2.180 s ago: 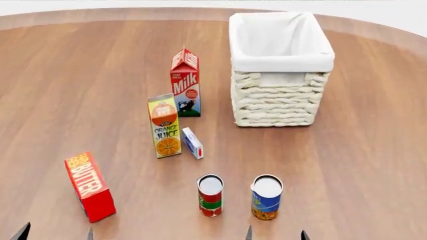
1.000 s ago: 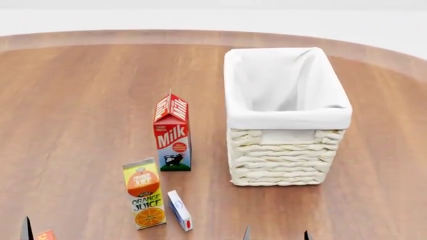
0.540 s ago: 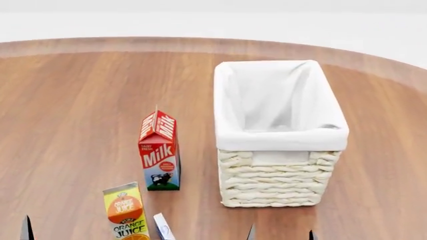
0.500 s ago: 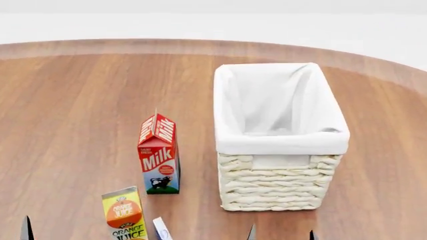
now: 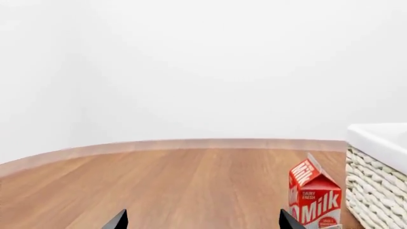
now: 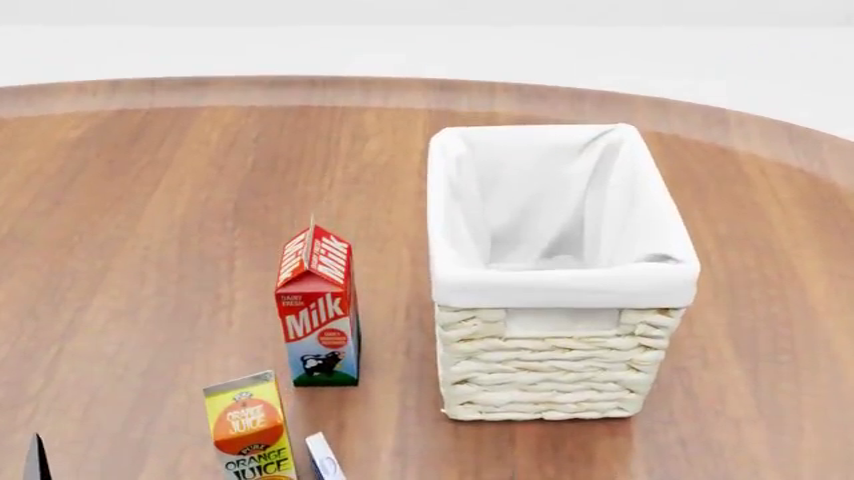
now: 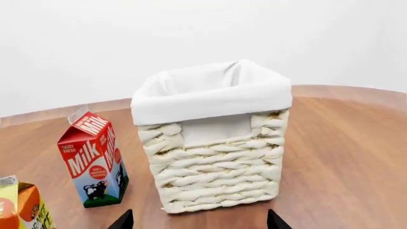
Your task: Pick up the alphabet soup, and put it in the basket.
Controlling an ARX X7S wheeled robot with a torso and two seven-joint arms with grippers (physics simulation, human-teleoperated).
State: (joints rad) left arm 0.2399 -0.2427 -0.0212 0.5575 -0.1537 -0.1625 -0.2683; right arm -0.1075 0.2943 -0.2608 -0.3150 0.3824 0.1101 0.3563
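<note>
Right gripper (image 7: 197, 220) tips gone from head view, both grippers open, empty, one basket (image 6: 561, 345), one milk carton (image 6: 318, 310)

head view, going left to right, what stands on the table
left gripper fingertip, orange juice carton, milk carton, basket. The small white box's place overlaps the two cartons, so it is left out.

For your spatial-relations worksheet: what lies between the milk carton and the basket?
Nothing: only bare wooden table separates the milk carton from the basket. The head view shows it best, and the right wrist view confirms the gap.
</note>
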